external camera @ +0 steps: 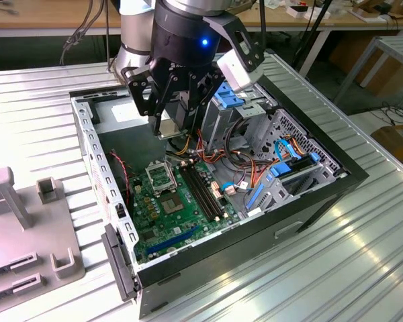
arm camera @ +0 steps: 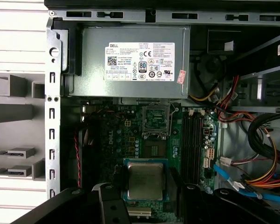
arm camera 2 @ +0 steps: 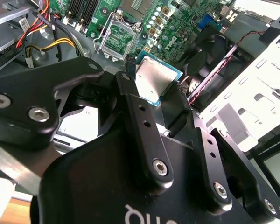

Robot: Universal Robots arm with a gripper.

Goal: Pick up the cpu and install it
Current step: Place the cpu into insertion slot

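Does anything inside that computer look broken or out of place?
Nothing stands out. The cpu is clamped in the gripper above the motherboard, and the socket lies open and empty. No damage shows.

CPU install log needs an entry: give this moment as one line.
tool: shut on cpu | place: over motherboard in open case | socket: empty | cpu: not yet seated
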